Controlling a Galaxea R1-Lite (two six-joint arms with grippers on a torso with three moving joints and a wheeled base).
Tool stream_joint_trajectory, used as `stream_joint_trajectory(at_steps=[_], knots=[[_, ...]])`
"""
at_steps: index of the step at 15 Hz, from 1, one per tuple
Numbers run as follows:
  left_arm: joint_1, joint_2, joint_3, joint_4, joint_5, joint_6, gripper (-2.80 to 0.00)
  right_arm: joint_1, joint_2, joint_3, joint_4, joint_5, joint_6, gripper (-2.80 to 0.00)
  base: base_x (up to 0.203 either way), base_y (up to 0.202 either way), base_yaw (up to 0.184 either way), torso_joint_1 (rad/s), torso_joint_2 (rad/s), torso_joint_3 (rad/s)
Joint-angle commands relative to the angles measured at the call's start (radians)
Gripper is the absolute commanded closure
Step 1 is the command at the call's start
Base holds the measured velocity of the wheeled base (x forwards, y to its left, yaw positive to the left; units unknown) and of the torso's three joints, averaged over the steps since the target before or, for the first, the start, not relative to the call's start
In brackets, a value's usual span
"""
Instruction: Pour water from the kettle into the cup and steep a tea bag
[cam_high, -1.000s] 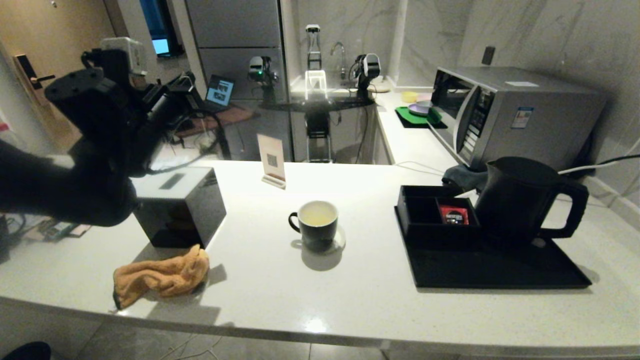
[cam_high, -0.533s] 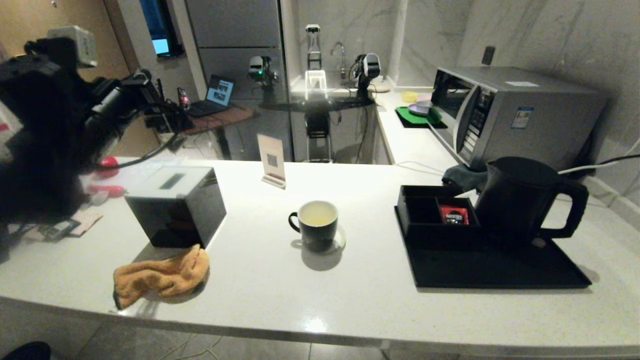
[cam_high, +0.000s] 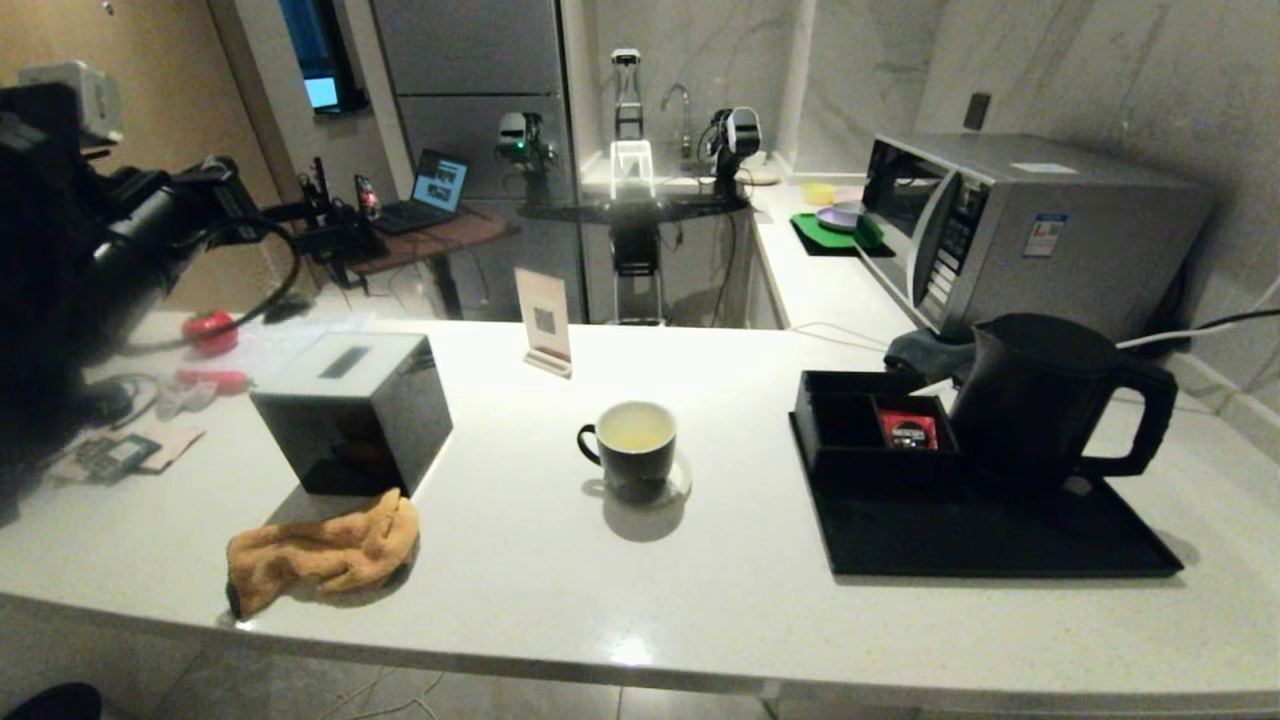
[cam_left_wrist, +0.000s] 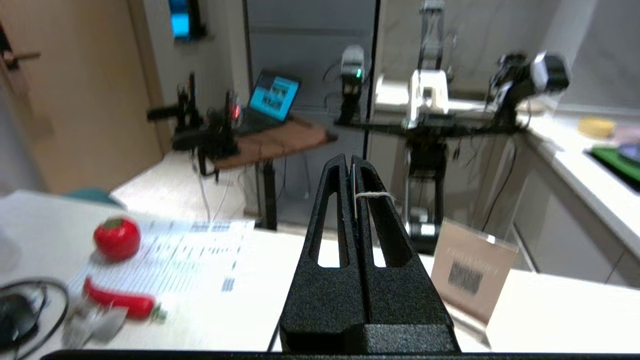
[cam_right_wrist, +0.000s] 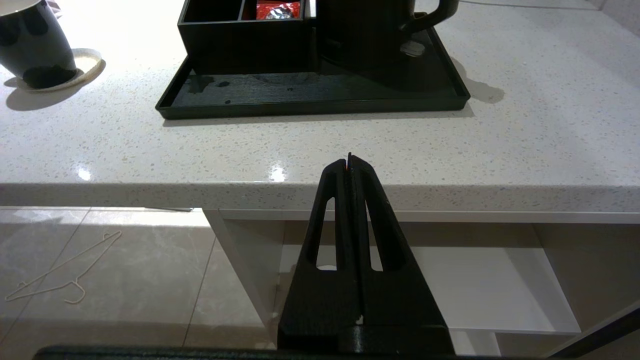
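The black cup (cam_high: 635, 450) stands mid-counter on a coaster, with pale yellowish water (cam_high: 636, 430) inside. The tall black kettle (cam_high: 1040, 400) sits on the tray at the right, handle pointing right. My left arm (cam_high: 60, 260) is raised at the far left, well away from the cup. In its wrist view the left gripper (cam_left_wrist: 350, 162) is shut on the tea bag's white tag (cam_left_wrist: 353, 185), with the string (cam_left_wrist: 372, 195) looped over one finger; the bag itself is hidden. My right gripper (cam_right_wrist: 349, 159) is shut and empty, just short of the counter's front edge, in front of the kettle (cam_right_wrist: 365, 35).
A black tray (cam_high: 1000, 545) holds a compartment box (cam_high: 850, 420) with a red packet (cam_high: 908, 430). A dark tissue box (cam_high: 350, 410), an orange cloth (cam_high: 320, 550) and a sign card (cam_high: 543, 320) stand left of the cup. A microwave (cam_high: 1020, 230) is behind the kettle.
My left arm has swung from above the tissue box out to the far left. The cup, the kettle and the right arm have not moved.
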Motion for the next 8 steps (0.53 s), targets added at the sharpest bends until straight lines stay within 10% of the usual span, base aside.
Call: stream_joint_trajectory(at_steps=[1,8], knots=[[0.003,-0.013,0.002,0.021,0.001,-0.001,0.0,0.0,0.001,0.001,0.001,0.0,0.001,0.0,0.0,0.0,0.0,0.0,0.0,0.0],[0.004,-0.013,0.041,0.068,0.001,-0.002,0.0,0.0,0.001,-0.001,0.001,0.0,0.001,0.0,0.0,0.0,0.0,0.0,0.0,0.0]])
